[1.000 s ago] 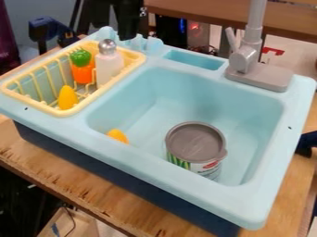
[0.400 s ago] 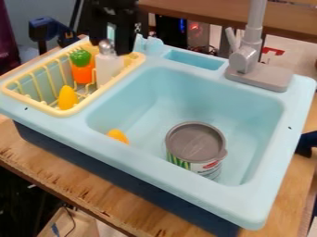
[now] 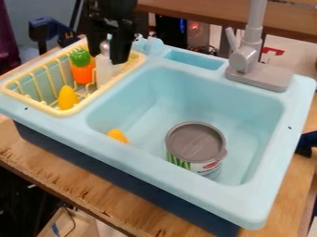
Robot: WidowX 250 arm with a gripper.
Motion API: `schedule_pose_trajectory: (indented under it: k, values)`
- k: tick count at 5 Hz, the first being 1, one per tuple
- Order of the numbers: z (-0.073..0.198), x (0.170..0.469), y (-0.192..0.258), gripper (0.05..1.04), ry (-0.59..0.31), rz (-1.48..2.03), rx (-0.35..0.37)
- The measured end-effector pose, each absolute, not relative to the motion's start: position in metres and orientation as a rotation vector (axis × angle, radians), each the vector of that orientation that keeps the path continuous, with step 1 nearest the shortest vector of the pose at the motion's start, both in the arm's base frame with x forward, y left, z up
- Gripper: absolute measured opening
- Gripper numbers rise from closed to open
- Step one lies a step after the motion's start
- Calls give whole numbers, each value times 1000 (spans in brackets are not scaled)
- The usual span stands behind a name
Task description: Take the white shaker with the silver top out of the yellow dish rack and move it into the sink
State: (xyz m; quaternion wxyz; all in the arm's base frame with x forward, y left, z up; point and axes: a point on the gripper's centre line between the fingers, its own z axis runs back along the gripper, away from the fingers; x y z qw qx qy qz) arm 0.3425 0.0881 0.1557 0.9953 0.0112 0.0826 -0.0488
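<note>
The black gripper [image 3: 107, 50] hangs over the right back part of the yellow dish rack [image 3: 46, 110], its two fingers apart on either side of the top of a white bottle [image 3: 106, 69] with a silver round cap. Whether they touch the bottle cannot be told. Left of the bottle, an orange carrot-like toy with a green top [image 3: 82, 68] stands in the rack. A yellow-orange toy [image 3: 68, 97] is at the rack's front corner.
The light blue sink [image 3: 180, 88] holds a can with a grey lid [image 3: 195, 142] and a small orange-yellow object [image 3: 117, 135] near its left wall. A grey faucet [image 3: 248, 58] rises at the back right. The wooden table edge [image 3: 93, 199] runs along the front.
The gripper has come down from the top edge toward the bottle, and its fingers now stand beside the cap. The bottle and the other things have not moved.
</note>
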Motion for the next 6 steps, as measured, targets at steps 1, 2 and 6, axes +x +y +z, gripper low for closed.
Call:
schedule_pose_trajectory:
  k: [1,2,6]
  values:
    - [155,341,88,603,175,-70,25]
    - [164,337,90,603,183,-28,47]
    - [254,309,21,603,-48,-65,92]
